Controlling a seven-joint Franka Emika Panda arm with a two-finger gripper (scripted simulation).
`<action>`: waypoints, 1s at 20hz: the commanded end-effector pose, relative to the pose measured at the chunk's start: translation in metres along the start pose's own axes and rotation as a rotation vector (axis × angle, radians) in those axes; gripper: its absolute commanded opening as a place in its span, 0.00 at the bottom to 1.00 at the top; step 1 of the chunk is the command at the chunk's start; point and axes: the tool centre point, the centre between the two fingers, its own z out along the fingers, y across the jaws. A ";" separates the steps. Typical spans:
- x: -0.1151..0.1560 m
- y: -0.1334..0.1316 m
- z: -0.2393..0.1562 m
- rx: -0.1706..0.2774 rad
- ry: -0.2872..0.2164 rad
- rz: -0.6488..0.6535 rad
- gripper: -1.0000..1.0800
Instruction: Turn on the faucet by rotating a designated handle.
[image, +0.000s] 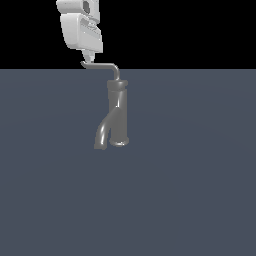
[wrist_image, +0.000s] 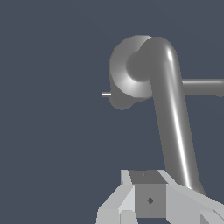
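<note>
The grey metal faucet (image: 119, 112) stands upright in the middle of the exterior view, its curved spout (image: 102, 136) bending down toward that view's left. The thin L-shaped handle (image: 102, 66) runs from the faucet top toward the exterior view's left and ends in a small upturned tip. My gripper (image: 87, 56) hangs straight above that tip, its fingers together and touching or nearly touching it. In the wrist view the handle (wrist_image: 173, 118) runs from the faucet top (wrist_image: 127, 72) to beside my gripper (wrist_image: 150, 200). The jaws look shut with nothing between them.
The faucet stands on a plain dark blue-grey floor (image: 190, 190). In the wrist view the spout (wrist_image: 203, 86) sticks out sideways below the handle. A tiny thin pin (wrist_image: 106, 94) shows beside the faucet body.
</note>
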 end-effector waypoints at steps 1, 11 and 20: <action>-0.001 0.010 0.000 -0.007 0.002 -0.002 0.00; -0.002 0.036 0.000 -0.006 0.002 -0.001 0.00; 0.010 0.047 0.000 -0.001 0.003 0.004 0.00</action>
